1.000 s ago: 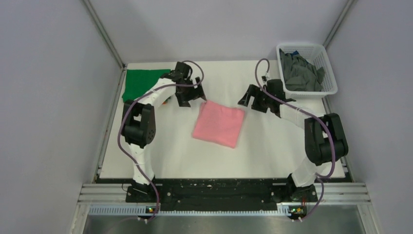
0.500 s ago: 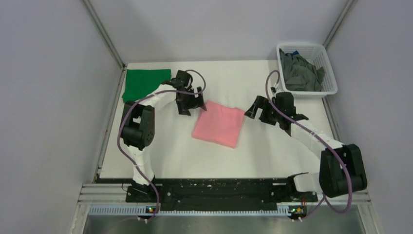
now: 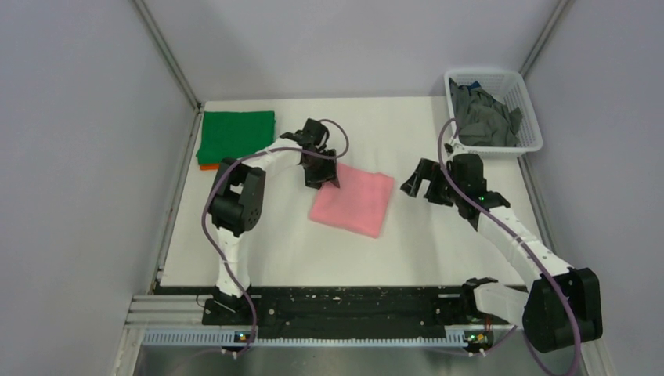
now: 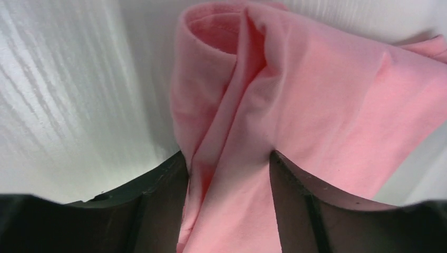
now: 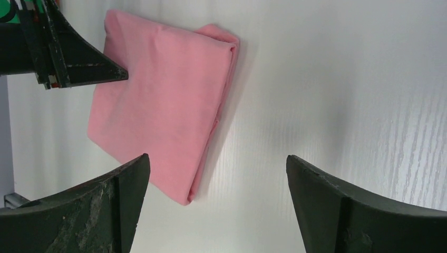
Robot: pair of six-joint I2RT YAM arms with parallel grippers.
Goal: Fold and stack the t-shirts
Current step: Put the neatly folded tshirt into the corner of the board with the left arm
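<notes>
Pink t-shirt (image 3: pixel 352 201), folded to a rough square, lies flat near the middle of the white worktop (image 3: pixel 438 243), turned slightly askew.

Left hand (image 3: pixel 325 174) sits at the shirt's far left corner. Left wrist view: the hand (image 4: pixel 227 158) has a bunched ridge of the pink t-shirt (image 4: pixel 316 105) between its two fingers. Cloth lies in the gap, and the hand is still closing on that corner. A rolled hem stands up just beyond the fingertips.

Right hand (image 3: pixel 419 182) hangs over bare worktop just right of the shirt, apart from it. Right wrist view: the hand (image 5: pixel 217 158) has its fingers spread wide with only worktop between them. The pink t-shirt (image 5: pixel 163 116) lies ahead, its layered edge facing the camera.

Green t-shirt (image 3: pixel 237 133), folded, lies at the far left corner of the worktop. A strip of orange t-shirt (image 3: pixel 206 166) shows under its near edge.

White lattice basket (image 3: pixel 526 110) stands at the far right corner, with dark grey t-shirts (image 3: pixel 481 117) heaped loose inside.
</notes>
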